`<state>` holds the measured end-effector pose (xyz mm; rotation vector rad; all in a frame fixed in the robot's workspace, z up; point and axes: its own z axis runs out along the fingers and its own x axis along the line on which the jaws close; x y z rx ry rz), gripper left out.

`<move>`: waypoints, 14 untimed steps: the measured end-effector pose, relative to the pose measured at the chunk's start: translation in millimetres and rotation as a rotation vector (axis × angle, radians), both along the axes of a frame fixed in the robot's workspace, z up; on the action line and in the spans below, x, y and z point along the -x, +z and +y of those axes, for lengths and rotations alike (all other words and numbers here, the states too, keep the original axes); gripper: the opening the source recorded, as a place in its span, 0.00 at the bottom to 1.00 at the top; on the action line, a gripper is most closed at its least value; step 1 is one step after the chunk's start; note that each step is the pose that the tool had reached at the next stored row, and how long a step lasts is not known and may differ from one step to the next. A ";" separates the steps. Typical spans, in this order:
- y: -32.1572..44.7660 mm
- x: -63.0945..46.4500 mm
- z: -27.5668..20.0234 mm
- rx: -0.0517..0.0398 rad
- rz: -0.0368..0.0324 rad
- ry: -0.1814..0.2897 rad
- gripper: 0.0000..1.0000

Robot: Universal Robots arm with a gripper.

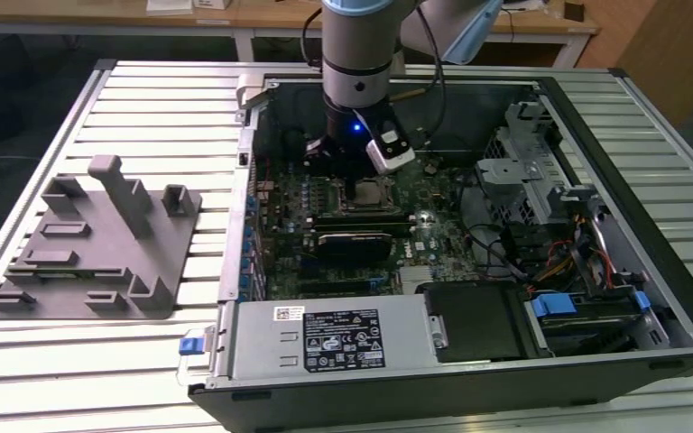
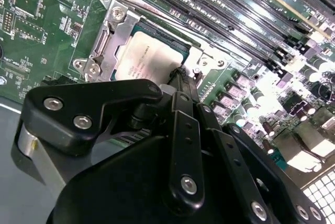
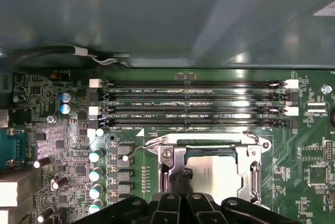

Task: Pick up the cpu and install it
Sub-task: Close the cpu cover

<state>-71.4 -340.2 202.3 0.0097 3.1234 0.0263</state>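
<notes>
**Claw (image 2: 183,75) at seated cpu (image 3: 217,174)**

Claw: black fingers pinched together, gripping nothing. The tips are at one edge of the cpu; whether they touch it is unclear.
Cpu: lies flat, silver face up, inside the metal frame (image 3: 166,154) on the motherboard (image 3: 309,174), near the memory slots (image 3: 188,98).
Case (image 1: 443,397): open, on the bench (image 1: 142,90).
Grey fixture (image 1: 94,244): on the bench, at the exterior view's left.
</notes>
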 end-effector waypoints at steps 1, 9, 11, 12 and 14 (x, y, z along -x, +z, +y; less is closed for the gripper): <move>-0.6 0.1 0.0 0.0000 0.0000 0.002 0.11; -3.0 1.0 0.0 0.0001 0.0001 0.007 0.11; -2.9 1.0 0.0 0.0002 0.0002 0.007 0.11; -2.4 1.1 0.0 0.0002 0.0002 0.007 0.11; 0.7 1.0 0.0 0.0000 0.0001 0.007 0.11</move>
